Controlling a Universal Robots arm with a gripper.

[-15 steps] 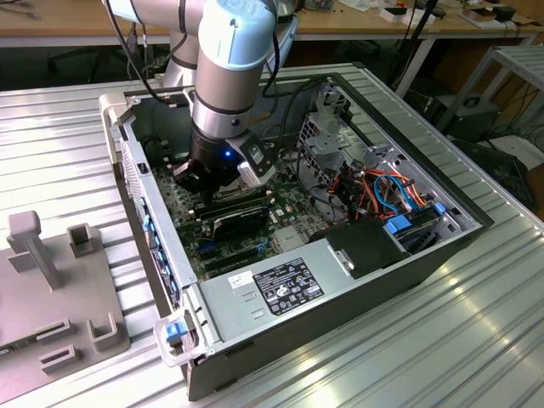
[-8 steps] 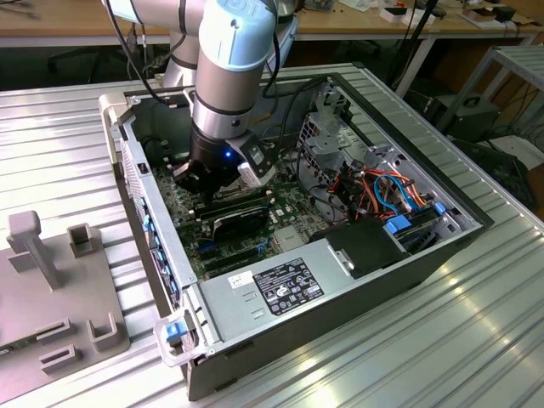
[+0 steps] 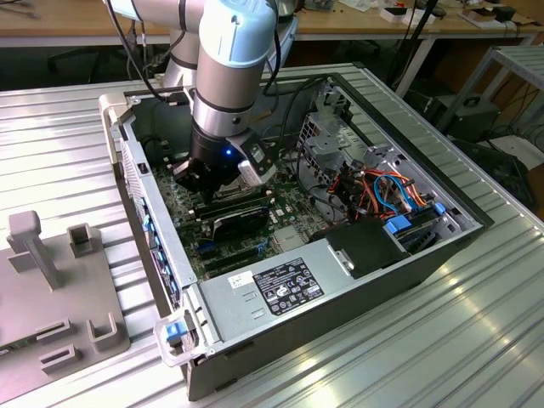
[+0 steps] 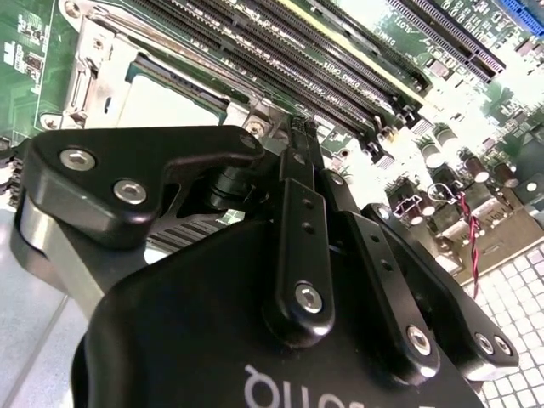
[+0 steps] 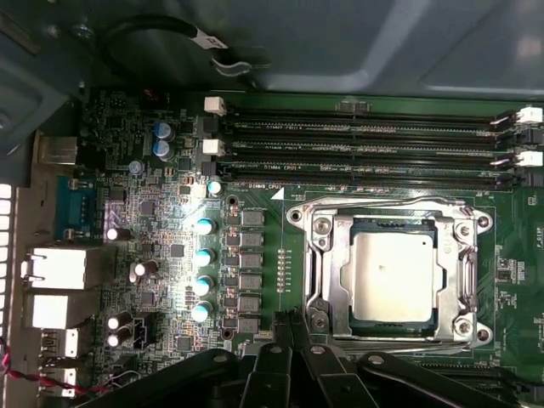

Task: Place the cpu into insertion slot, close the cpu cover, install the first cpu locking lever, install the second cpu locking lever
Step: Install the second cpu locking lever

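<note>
A: What's on my screen, running from the exterior view's left?

B: I see a grey fixture block [image 3: 51, 289] on the ribbed worktop [image 3: 476, 340], then the open computer case [image 3: 340, 280] with my arm [image 3: 234, 76] reaching down inside it.

A: And the cpu?

B: In the first wrist view the cpu [image 5: 393, 276] lies flat in the insertion slot [image 5: 393, 327], silvery face up. The cpu cover [image 5: 340, 263] is folded down around it, framing the chip in its window.

A: Claw?

B: The claw [image 5: 293, 321] has its fingers [image 4: 302, 157] pinched together, tips just beside the socket's edge, gripping nothing I can make out. Memory slots [image 5: 365, 144] run alongside the socket.
</note>
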